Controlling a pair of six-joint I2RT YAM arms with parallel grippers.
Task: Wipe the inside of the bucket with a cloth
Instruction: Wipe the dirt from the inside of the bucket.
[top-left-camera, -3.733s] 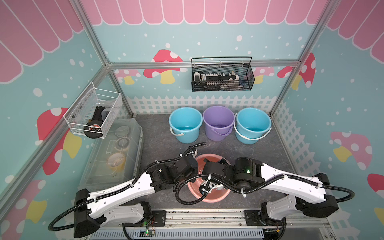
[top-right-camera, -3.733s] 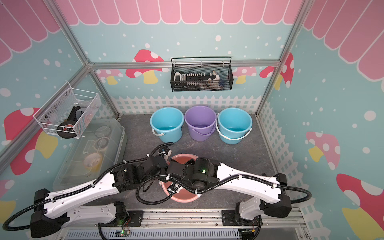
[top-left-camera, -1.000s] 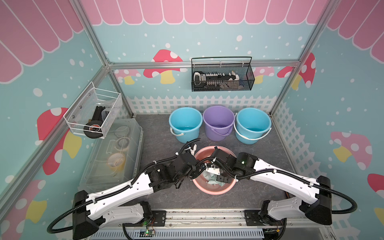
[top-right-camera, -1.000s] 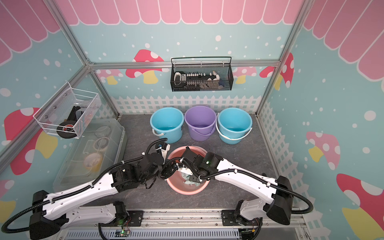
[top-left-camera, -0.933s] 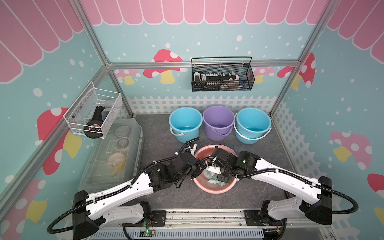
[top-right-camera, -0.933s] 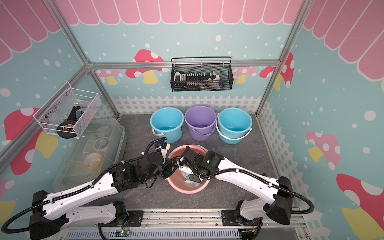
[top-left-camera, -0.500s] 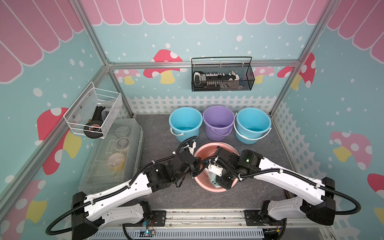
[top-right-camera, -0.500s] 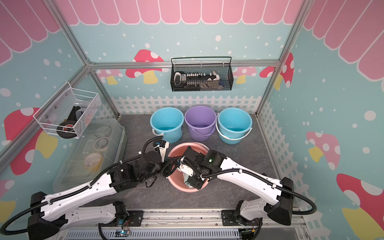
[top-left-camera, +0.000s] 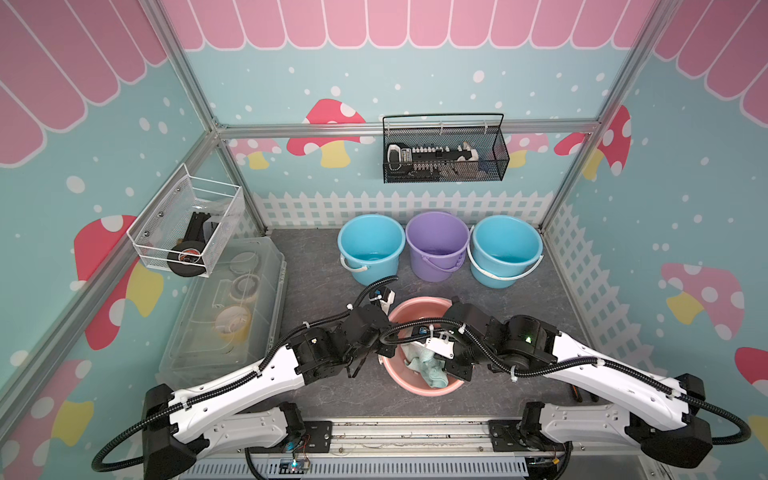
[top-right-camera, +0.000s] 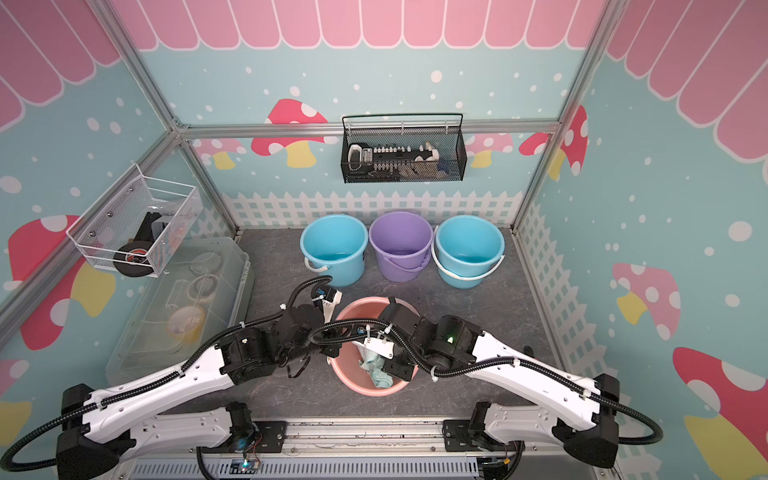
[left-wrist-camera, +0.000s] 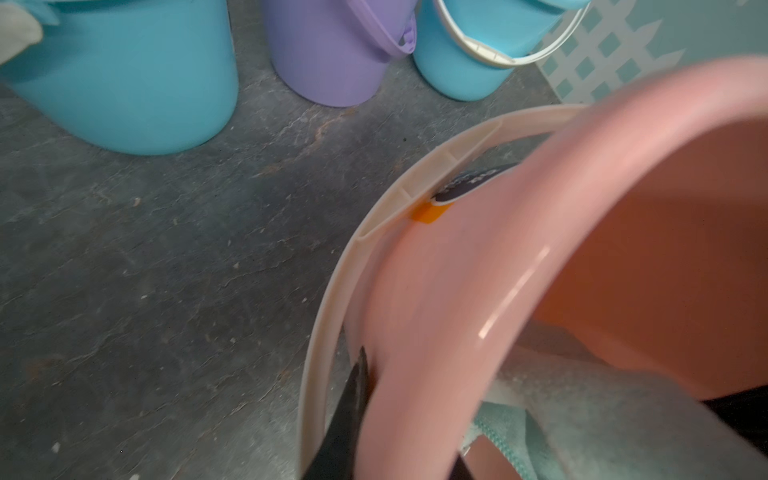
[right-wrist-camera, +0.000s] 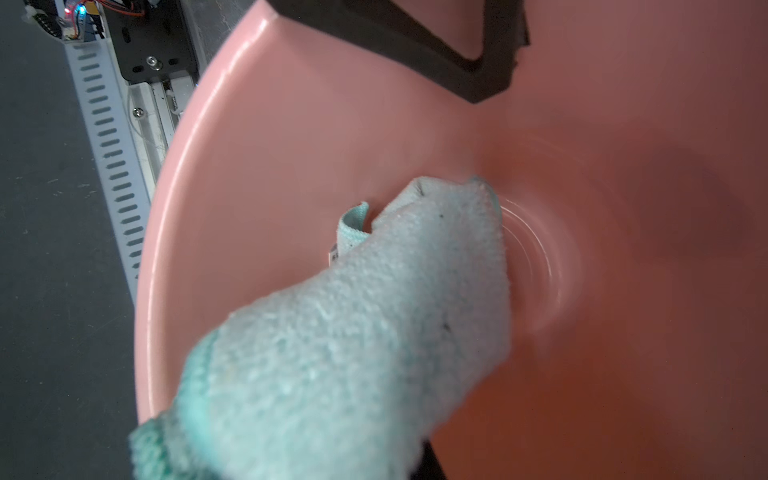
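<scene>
Four buckets: three stand in a row at the far side, the left blue bucket (top-left-camera: 371, 245), the purple bucket (top-left-camera: 437, 243) and the right blue bucket (top-left-camera: 505, 249). The pink bucket (top-left-camera: 415, 388) sits alone in the near middle of the grey floor (top-left-camera: 316, 266).
Cloth: the pale green cloth (top-left-camera: 428, 365) is inside the pink bucket, all bunched up. In the right wrist view its far end touches the inside wall, close to the round bottom.
Right gripper: the right gripper (top-left-camera: 451, 368) reaches into the pink bucket from the right. It is pinched tight on the cloth, and the fluffy cloth hides most of it.
Left gripper: the left gripper (top-left-camera: 381, 353) is at the left edge of the pink bucket. Its gap is narrow. One black finger (left-wrist-camera: 349, 419) is outside the wall and one is inside, so it holds the wall between them.
Handle: the cream handle (left-wrist-camera: 332, 311) lies down around the outside of the pink bucket.
Left side: a clear box (top-left-camera: 224, 316) with a lid lies on the floor, and a white wire basket (top-left-camera: 187, 224) hangs on the wall above it.
Far wall: a black wire basket (top-left-camera: 444, 153) hangs above the row of buckets.
</scene>
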